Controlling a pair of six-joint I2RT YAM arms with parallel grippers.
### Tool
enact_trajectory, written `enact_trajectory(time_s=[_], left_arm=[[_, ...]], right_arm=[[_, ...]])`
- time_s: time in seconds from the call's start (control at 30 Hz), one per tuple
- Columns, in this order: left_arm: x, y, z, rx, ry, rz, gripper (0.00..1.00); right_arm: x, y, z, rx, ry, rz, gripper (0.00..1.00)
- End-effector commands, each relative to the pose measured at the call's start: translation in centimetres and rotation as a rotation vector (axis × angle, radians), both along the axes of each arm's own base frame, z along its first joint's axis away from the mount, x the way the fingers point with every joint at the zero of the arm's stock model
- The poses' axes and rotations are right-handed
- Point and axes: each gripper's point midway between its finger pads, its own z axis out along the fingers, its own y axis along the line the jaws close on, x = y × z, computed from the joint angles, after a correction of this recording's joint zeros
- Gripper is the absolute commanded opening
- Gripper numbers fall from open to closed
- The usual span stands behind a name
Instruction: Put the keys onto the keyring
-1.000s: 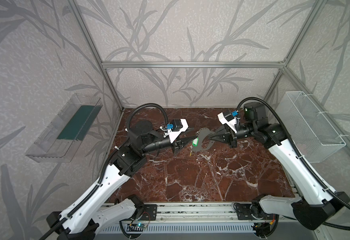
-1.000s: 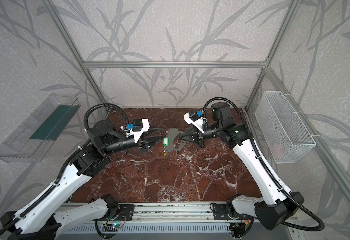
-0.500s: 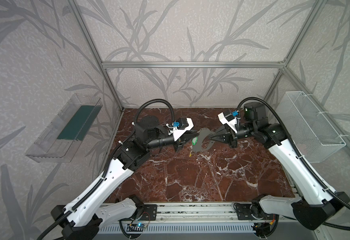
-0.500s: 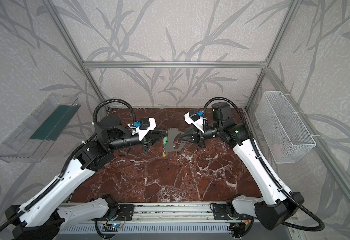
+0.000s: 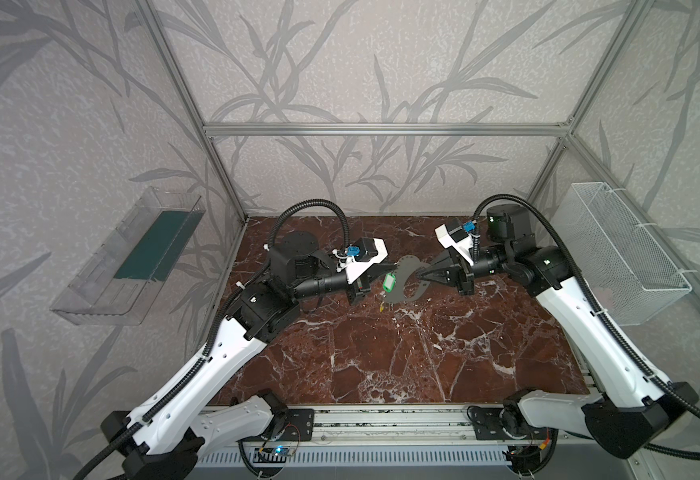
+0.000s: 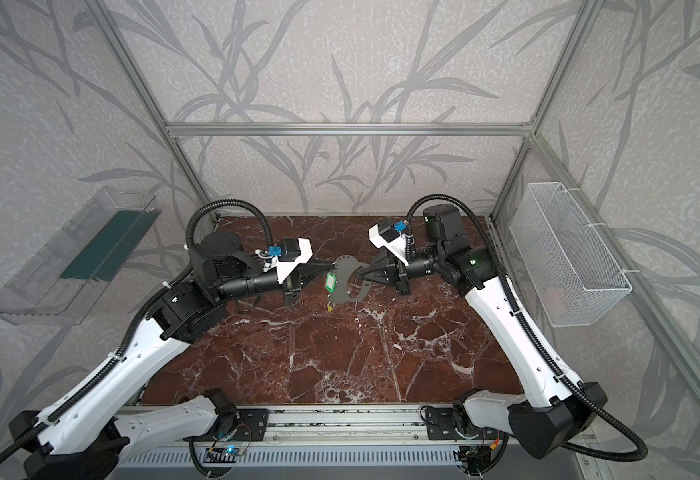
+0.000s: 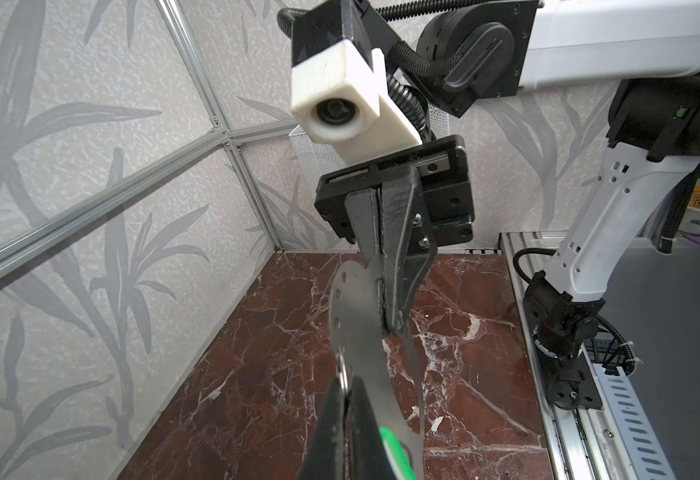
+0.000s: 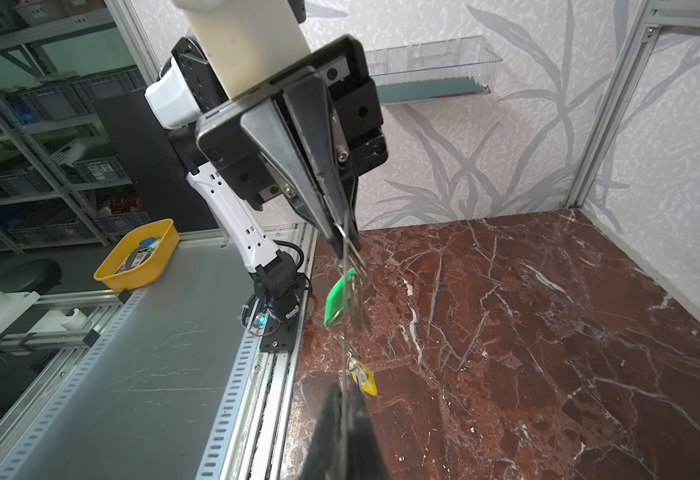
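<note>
The keyring (image 5: 402,291), a flat grey plate, hangs above the marble, and my right gripper (image 5: 419,275) is shut on its right edge. A green tag (image 5: 389,281) dangles at the plate's left edge, with a silvery key (image 8: 356,309) beside it. A yellow tag (image 5: 381,306) hangs from the plate's lower end. My left gripper (image 5: 390,266) is shut on the small wire ring (image 7: 342,370) at the plate's edge above the green tag (image 7: 394,449). In the right wrist view the keyring (image 8: 345,332) shows edge-on, running from my right gripper (image 8: 342,388) to my left gripper (image 8: 346,245).
The marble table (image 5: 381,353) lies below both grippers. A white wire basket (image 5: 622,253) hangs on the right wall and a clear plastic tray (image 5: 132,257) on the left wall. A yellow bin (image 8: 138,255) sits outside the cell beyond the rail.
My left arm has reached in to the keyring's left edge and its jaws have closed on the small ring by the green tag. The right arm and the keyring have held still.
</note>
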Motion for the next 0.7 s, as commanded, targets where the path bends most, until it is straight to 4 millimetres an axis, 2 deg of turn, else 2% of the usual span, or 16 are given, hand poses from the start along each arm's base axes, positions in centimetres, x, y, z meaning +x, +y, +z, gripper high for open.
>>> enact_trajectory(time_s=[0.0, 0.2, 0.5, 0.67], left_arm=[[-0.7, 0.7, 1.2, 0.009, -0.051, 0.003, 0.0], [-0.6, 1.0, 1.3, 0.01, -0.054, 0.019, 0.0], [1.5, 2.2, 2.4, -0.099, -0.073, 0.183, 0.0], [1.7, 2.5, 3.0, -0.118, -0.1, 0.219, 0.0]], right_arm=[[-0.1, -0.2, 0.8, 0.014, -0.004, 0.011, 0.0], [0.5, -0.3, 0.6, 0.01, -0.002, -0.005, 0.0], [2.4, -0.1, 0.7, -0.012, -0.012, -0.095, 0.0], [2.5, -0.1, 1.1, -0.005, 0.0, -0.099, 0.0]])
